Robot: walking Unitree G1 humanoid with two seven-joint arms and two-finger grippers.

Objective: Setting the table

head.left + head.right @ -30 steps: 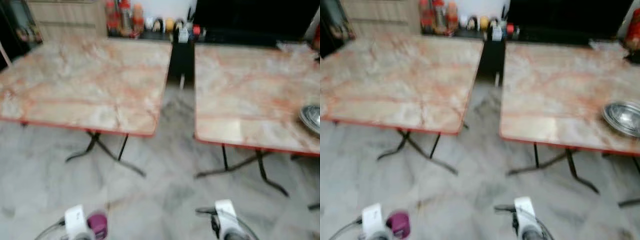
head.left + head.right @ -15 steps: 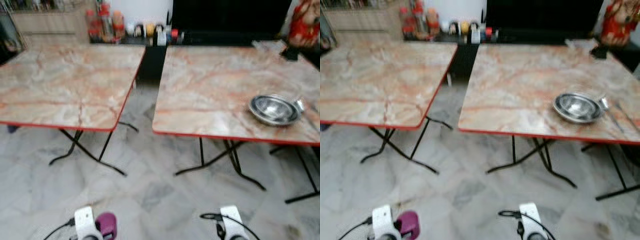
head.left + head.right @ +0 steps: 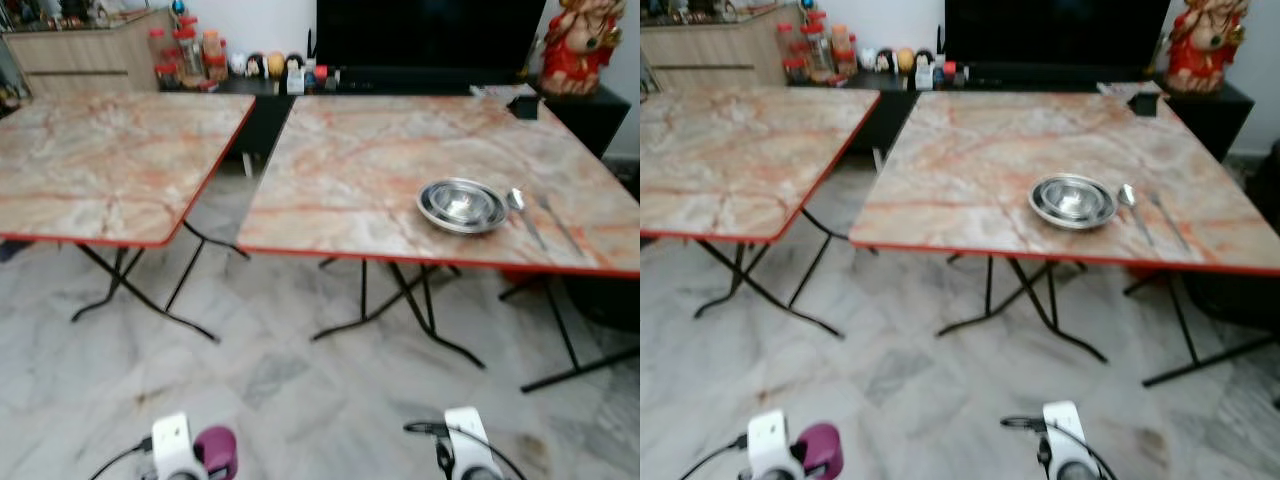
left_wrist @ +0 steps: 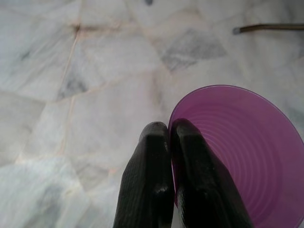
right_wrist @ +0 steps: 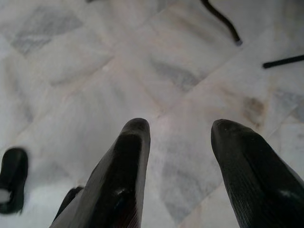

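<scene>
The purple cup [image 4: 242, 156] is translucent plastic with fine ridged rings inside, and holds nothing. The left gripper [image 4: 170, 130] pinches its rim, one finger inside, low over the marble floor [image 4: 85, 95]. The right gripper [image 5: 180, 137] hangs spread, holding nothing. On the right table [image 3: 360, 160], toward 2 o'clock, sit stacked steel bowls [image 3: 462, 204], unfilled, a spoon [image 3: 524, 212] just beside them at 3 o'clock.

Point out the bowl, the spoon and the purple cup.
bowl [image 3: 461, 204], left eye view, its inside.
spoon [image 3: 516, 200], left eye view, its scoop end.
cup [image 4: 247, 142], left wrist view, its inner wall.
</scene>
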